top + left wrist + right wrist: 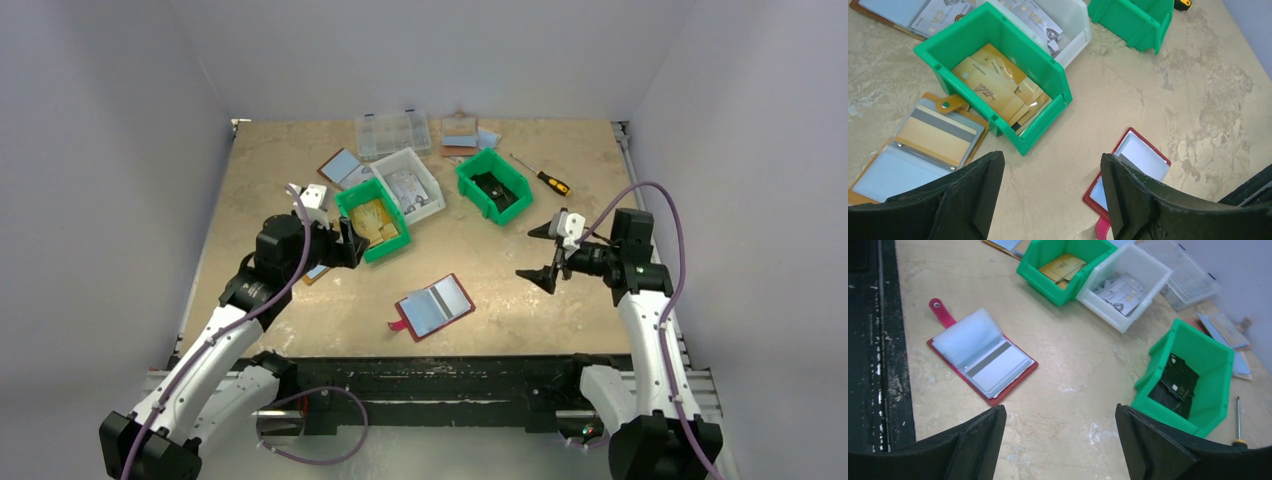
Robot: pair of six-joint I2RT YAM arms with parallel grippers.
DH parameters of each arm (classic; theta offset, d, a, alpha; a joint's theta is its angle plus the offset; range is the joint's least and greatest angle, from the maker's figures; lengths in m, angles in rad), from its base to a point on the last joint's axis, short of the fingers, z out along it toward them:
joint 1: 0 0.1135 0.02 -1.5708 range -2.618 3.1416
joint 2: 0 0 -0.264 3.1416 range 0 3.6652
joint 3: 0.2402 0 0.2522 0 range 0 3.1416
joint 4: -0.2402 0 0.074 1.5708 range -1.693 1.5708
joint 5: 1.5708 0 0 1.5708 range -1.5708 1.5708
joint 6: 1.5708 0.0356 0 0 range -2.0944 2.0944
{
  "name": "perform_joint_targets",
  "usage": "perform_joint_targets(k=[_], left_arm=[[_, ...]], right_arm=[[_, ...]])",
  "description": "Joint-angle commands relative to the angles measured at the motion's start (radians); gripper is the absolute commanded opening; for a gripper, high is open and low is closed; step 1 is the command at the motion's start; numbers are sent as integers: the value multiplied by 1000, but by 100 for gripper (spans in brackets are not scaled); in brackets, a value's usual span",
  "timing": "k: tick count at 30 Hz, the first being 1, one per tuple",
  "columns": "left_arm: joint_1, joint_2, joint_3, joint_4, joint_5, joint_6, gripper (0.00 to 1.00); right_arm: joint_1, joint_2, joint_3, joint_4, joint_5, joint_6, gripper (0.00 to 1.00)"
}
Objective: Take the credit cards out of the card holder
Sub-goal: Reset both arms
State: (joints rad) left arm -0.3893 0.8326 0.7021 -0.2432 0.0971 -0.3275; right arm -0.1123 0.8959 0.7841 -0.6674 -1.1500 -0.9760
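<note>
The card holder is laid open on the tabletop, between the two arms, and a credit card with a grey band is seen in its clear sleeve. The left pincer and right pincer are held released, nothing grasped, both apart from it

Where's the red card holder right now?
Top view: the card holder lies open mid-table near the front edge, between left tool and right tool, in front of the gold-card green bin.
</note>
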Motion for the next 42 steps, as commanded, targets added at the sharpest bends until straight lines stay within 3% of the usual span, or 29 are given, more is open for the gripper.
perform_joint_targets(k=[1, 10, 42], left_arm=[[0, -37, -15, 58, 33, 82, 75], [0, -29, 2, 27, -7, 97, 75], [6, 29, 10, 26, 5, 106, 75]], right_arm=[[-51, -29, -35, 146, 53, 161, 90], [-99, -50, -57, 199, 93, 241, 90], [-104, -34, -37, 194, 141, 250, 93]])
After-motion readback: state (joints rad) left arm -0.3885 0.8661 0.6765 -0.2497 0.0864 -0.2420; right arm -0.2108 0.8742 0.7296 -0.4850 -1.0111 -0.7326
